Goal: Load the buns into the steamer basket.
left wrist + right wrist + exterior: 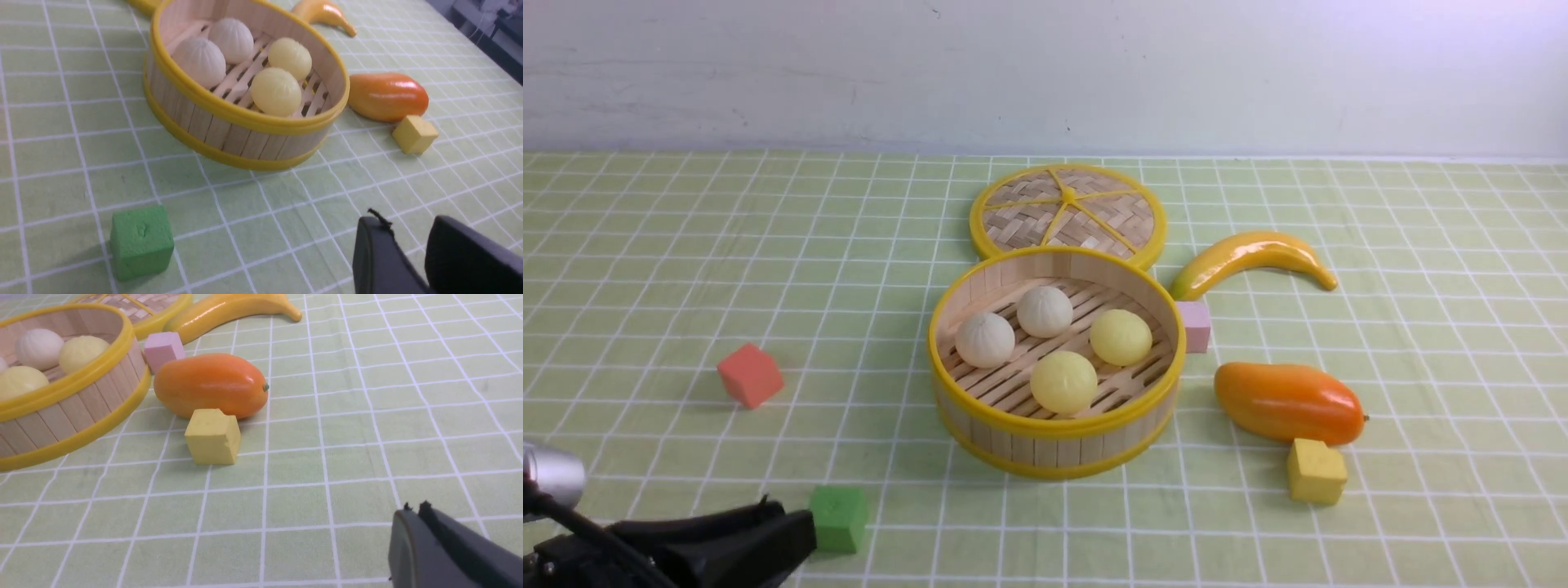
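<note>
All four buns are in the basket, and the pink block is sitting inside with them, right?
Not quite. The four buns are in the steamer basket, but the pink block sits outside on the cloth, beside the basket's wall. The front view shows it.

front: high, looks forward over surface [686, 245] | wrists: low, close, facing steamer basket [245, 122] from either side | shared: basket, mango [210, 384], yellow cube [212, 437]
</note>
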`<action>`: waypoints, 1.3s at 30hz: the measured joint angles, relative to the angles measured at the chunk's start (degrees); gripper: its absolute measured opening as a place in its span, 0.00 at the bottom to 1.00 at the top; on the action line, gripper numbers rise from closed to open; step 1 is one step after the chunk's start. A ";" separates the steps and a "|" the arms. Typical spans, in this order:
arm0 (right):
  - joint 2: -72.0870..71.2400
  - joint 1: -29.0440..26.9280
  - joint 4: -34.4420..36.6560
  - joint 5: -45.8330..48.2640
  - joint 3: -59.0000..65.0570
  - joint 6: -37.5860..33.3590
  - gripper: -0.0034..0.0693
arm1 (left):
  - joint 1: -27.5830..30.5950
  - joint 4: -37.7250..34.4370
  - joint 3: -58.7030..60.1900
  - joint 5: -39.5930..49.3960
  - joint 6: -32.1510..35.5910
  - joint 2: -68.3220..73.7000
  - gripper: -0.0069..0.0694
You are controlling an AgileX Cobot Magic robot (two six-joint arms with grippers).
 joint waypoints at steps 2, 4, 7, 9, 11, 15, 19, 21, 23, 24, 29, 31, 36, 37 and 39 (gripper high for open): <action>0.00 0.00 -0.12 0.00 0.00 0.00 0.06 | 0.00 0.20 0.62 -2.77 0.76 -0.43 0.33; 0.00 0.00 -0.11 0.00 0.00 0.00 0.07 | 0.65 0.33 2.42 -8.09 2.05 -2.99 0.33; 0.00 0.00 -0.11 0.00 0.00 0.00 0.08 | 3.99 0.08 4.80 -10.83 2.07 -7.47 0.32; 0.00 0.00 -0.11 0.00 0.00 0.00 0.08 | 8.16 0.06 6.62 -10.99 1.32 -11.49 0.29; 0.00 0.00 -0.11 0.00 0.00 0.00 0.08 | 12.75 0.35 8.62 -9.70 0.93 -15.74 0.24; 0.00 0.00 -0.11 0.00 0.00 0.00 0.09 | 20.84 3.22 13.03 -2.82 0.60 -24.46 0.09; 0.00 0.00 -0.11 0.00 0.00 0.00 0.10 | 25.82 5.56 16.64 8.70 -1.80 -32.90 0.07; 0.00 0.00 -0.11 0.00 0.00 0.00 0.10 | 26.80 6.54 16.84 13.51 -2.98 -34.02 0.07; -0.04 0.00 -0.11 0.00 0.00 0.05 0.11 | 27.60 8.12 16.91 18.43 -4.24 -34.48 0.07; -0.04 0.00 -0.11 0.00 0.00 0.05 0.11 | 27.73 8.67 17.03 19.57 -4.61 -34.49 0.07; -0.04 0.00 -0.11 0.00 0.00 0.05 0.12 | 27.85 9.06 17.03 20.61 -5.80 -34.49 0.07; -0.04 0.00 -0.11 0.00 0.00 0.05 0.12 | 27.89 9.12 17.03 20.76 -6.19 -34.49 0.07; -0.04 0.00 -0.11 0.00 0.00 0.05 0.14 | 27.89 9.12 17.03 20.76 -6.31 -34.49 0.07; -0.04 0.00 -0.11 0.00 0.00 0.05 0.14 | 27.89 9.12 17.03 20.76 -6.31 -34.49 0.07; -0.04 0.00 -0.11 0.00 0.00 0.05 0.14 | 27.89 9.12 17.03 20.70 -6.36 -34.49 0.07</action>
